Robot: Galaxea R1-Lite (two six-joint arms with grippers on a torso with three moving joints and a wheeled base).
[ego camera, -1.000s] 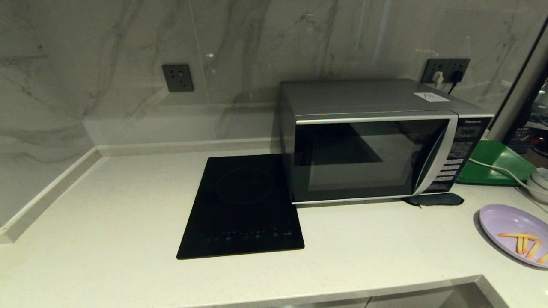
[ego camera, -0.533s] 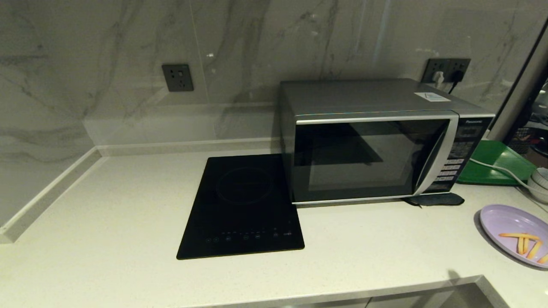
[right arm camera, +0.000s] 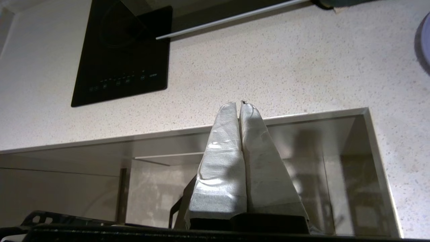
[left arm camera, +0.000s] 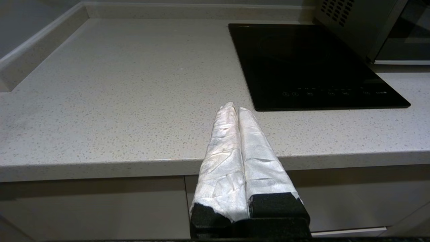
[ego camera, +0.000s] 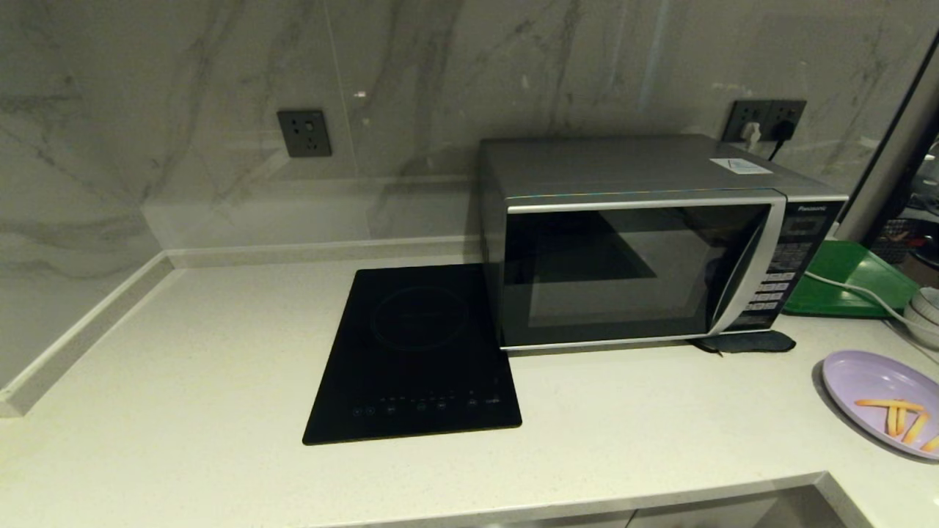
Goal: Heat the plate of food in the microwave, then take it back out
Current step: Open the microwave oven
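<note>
Two arms: neither visible from the head camera; each seen only from its own wrist camera.
Left pincer (left arm camera: 234, 109): white-wrapped fingers pressed together, empty, parked level just off the front edge of the bench (left arm camera: 117, 101), pointing toward the induction cooktop (left arm camera: 312, 64).
Right pincer (right arm camera: 239, 106): wrapped fingers together, gripping nothing, hanging over the bench's front lip where a recess (right arm camera: 302, 158) cuts into the edge.
Just changed: small dark shadow seen at the bench's front edge half a second back, now gone from the head view; plate and microwave unmoved over the last second.
Meaning for the task: probably the very start, right arm only beginning its approach; door unopened, food unheated, every step ahead.
Microwave (ego camera: 638, 271): silver-grey Panasonic, dark glass door shut, standing at the back of the bench, right of the cooktop and touching or nearly touching it.
Plate of food (ego camera: 877, 400): lavender, a few orange fries (ego camera: 899, 414) on it, resting on the bench at the far right, well apart from the microwave's front.
Cut off: plate's right side beyond the head view's edge; only a sliver of its rim in the right wrist view.
Hard to make out: microwave interior behind dark glass; button labels unreadable; dark flat item (ego camera: 744, 342) under the microwave's front right corner unidentifiable.
Also present: green tray (ego camera: 843, 282) and white bowls (ego camera: 926, 312) behind the plate, partly cropped.
</note>
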